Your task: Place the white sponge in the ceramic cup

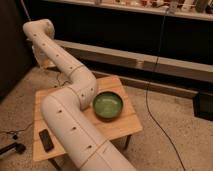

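Neither the small pale ceramic cup nor the white sponge can be seen on the light wooden table (pixel 120 127); judging by the layout, both may sit behind the robot's thick cream-coloured segmented arm (pixel 70 100), which sweeps across the tabletop just left of the wide green bowl (pixel 108 105). The gripper is likewise out of sight, so whether it carries the sponge cannot be told. The bowl holds nothing visible. A small dark flat handset-like object (pixel 46 140) lies well left of the bowl, near the table's front edge. Progress cannot be confirmed; the placement appears unfinished.
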You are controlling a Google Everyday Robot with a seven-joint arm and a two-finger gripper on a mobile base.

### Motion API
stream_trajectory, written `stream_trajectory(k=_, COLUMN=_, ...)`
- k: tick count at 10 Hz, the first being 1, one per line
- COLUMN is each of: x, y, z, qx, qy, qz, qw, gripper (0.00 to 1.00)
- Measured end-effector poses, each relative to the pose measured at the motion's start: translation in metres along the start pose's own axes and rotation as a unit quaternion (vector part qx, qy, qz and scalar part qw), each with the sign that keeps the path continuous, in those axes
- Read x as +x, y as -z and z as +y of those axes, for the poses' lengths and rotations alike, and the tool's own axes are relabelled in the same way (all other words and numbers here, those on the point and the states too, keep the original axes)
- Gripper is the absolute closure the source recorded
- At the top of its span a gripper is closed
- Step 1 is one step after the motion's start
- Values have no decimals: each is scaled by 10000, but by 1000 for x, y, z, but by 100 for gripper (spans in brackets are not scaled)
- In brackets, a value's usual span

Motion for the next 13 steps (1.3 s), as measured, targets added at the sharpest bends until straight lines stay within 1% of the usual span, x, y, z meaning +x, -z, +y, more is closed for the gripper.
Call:
stream_trajectory(k=2, x=-10, y=-1, z=-15, qx=21, qy=-207, qz=141, qw=9997, gripper=100)
stream_trajectory(k=4, x=-19, y=-2, z=-26, qx=36, qy=-398, qz=236, qw=9989, gripper=100)
stream_trajectory(k=6, x=-25, y=1, z=-32, qx=28, qy=-503, qz=249, qw=9984, gripper=100)
stream_trajectory(k=13, x=-23, y=0, z=-30, qx=30, qy=-487, qz=251, qw=9985, gripper=100)
